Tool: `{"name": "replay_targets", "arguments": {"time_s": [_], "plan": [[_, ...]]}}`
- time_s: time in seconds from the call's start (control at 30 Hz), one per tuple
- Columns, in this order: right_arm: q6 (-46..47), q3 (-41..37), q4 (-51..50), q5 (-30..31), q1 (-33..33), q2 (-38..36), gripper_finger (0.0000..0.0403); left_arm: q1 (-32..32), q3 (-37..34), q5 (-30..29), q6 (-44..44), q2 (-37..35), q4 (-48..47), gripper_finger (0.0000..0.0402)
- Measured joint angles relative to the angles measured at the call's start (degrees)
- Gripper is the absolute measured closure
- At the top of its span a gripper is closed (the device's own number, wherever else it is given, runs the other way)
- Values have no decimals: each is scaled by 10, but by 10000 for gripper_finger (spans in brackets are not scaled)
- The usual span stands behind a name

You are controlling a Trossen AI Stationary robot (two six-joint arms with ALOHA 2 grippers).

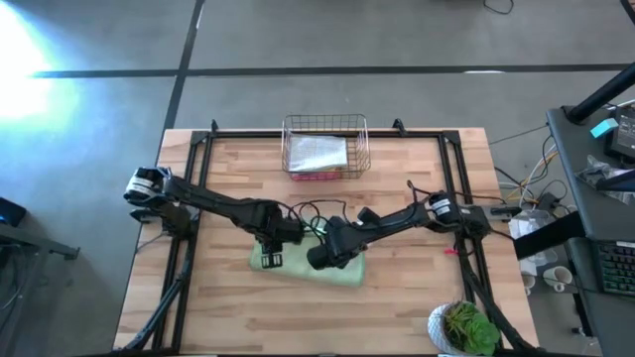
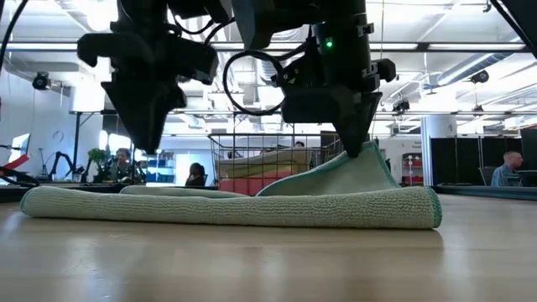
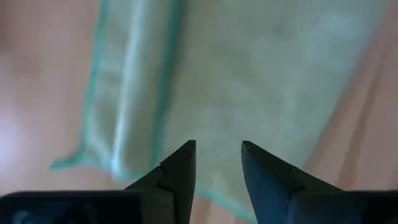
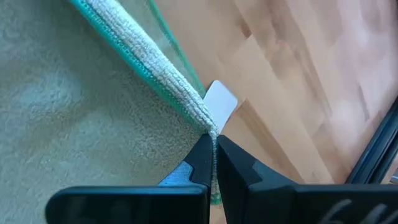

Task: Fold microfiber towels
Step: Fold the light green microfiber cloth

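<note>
A pale sage green microfiber towel (image 1: 342,273) lies folded along the table's middle, its long fold toward the near edge (image 2: 235,208). My left gripper (image 2: 151,144) hangs open just above the towel's left end (image 3: 249,74), touching nothing. My right gripper (image 2: 357,151) is shut on the towel's raised upper layer, right of the middle. More towels lie in the basket, one pale, one pink. My right gripper pinches the towel's hemmed edge (image 4: 208,124) between its two fingertips, right beside a white label (image 4: 221,102). The fingers come from above, slanting steeply down. The held edge (image 2: 369,159) stands lifted in a peak, while the rest of the towel lies on the table.
A copper wire basket (image 1: 325,149) stands at the far middle of the table. A potted plant (image 1: 464,327) sits at the near right corner. Black frame rails (image 1: 189,198) run along both sides. People sit in the room beyond (image 2: 503,172).
</note>
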Motion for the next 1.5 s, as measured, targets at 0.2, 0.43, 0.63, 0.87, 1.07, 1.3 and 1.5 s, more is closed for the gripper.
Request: {"name": "replay_targets", "arguments": {"time_s": [0.2, 0.43, 0.63, 0.87, 1.07, 1.3, 1.5], "plan": [[-21, 0, 3, -26, -8, 0, 394, 2, -48, 12, 37, 0, 85, 288], [-31, 0, 6, -27, -7, 0, 394, 13, -105, 13, 64, -1, 159, 288], [-42, 0, 12, -27, -7, 0, 394, 35, -132, 13, 67, -1, 167, 288], [-44, 0, 17, -27, -6, 0, 394, 71, -146, 13, 68, -1, 169, 288], [-52, 0, 18, -27, -6, 0, 394, 104, -141, 13, 68, -1, 169, 288], [-85, 0, 18, -38, -8, 0, 394, 130, -130, 13, 67, -6, 169, 288], [-118, 0, 18, -37, -11, 0, 391, 132, -130, 36, 65, -22, 155, 288]]}}
